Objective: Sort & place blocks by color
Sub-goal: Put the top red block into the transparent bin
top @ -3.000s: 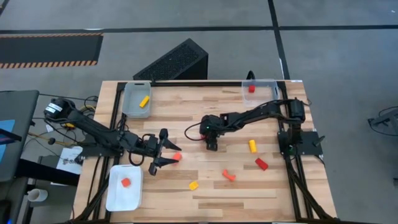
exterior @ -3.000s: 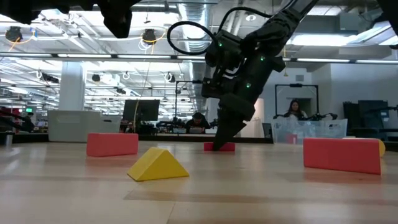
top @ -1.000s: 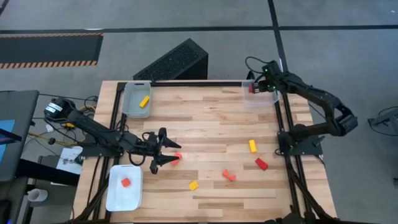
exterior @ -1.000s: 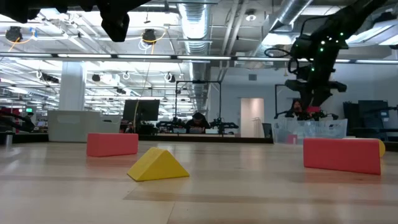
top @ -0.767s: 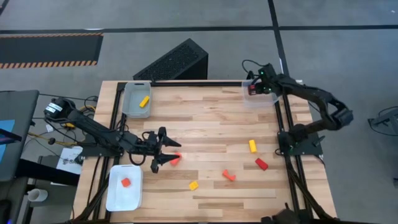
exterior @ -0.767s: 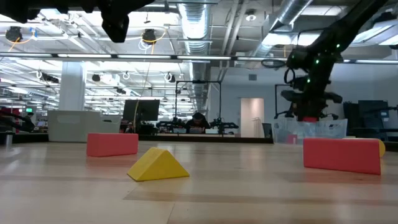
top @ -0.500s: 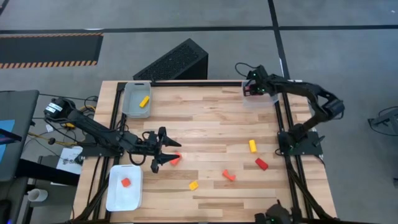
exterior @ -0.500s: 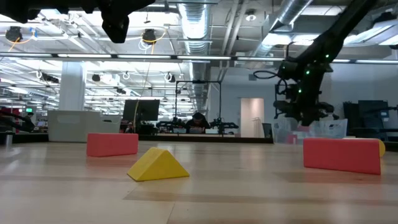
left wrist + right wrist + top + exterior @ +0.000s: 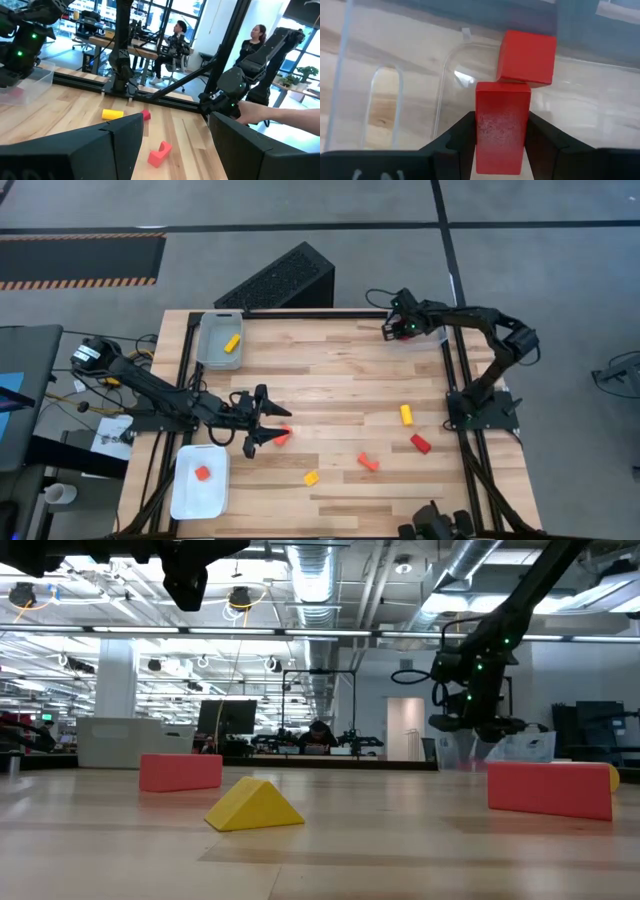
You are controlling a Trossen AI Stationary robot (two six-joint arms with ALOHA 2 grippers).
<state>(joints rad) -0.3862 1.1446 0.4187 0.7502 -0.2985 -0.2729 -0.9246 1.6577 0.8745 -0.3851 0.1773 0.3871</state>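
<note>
My right gripper point(image 9: 397, 328) is shut on a red bar block point(image 9: 502, 125) at the clear tray point(image 9: 436, 316) by the table's far right corner. A red cube point(image 9: 526, 56) lies in that tray just beyond the bar. My left gripper point(image 9: 272, 426) hangs open and level, high above a red block point(image 9: 283, 436) that lies on the table. A yellow block point(image 9: 406, 414), a red one point(image 9: 420, 443), an orange-red one point(image 9: 368, 462) and a yellow wedge point(image 9: 311, 477) also lie loose on the wood. My right gripper pinches the red bar's two long sides point(image 9: 490, 131) between its two fingers point(image 9: 466, 136). The fingers slant steeply down from above and run along the bar. The bar's free end points at the red cube; whether it touches the tray floor I cannot tell.
A grey tray point(image 9: 212, 352) at the far left holds a yellow block point(image 9: 232, 343). A white tray point(image 9: 182, 492) at the near left holds an orange block point(image 9: 203, 473). A black case point(image 9: 275, 280) stands beyond the far edge. People sit in the room behind the table.
My right gripper has carried the red bar from the middle of the table to the clear tray. The bar stays between its fingers.
</note>
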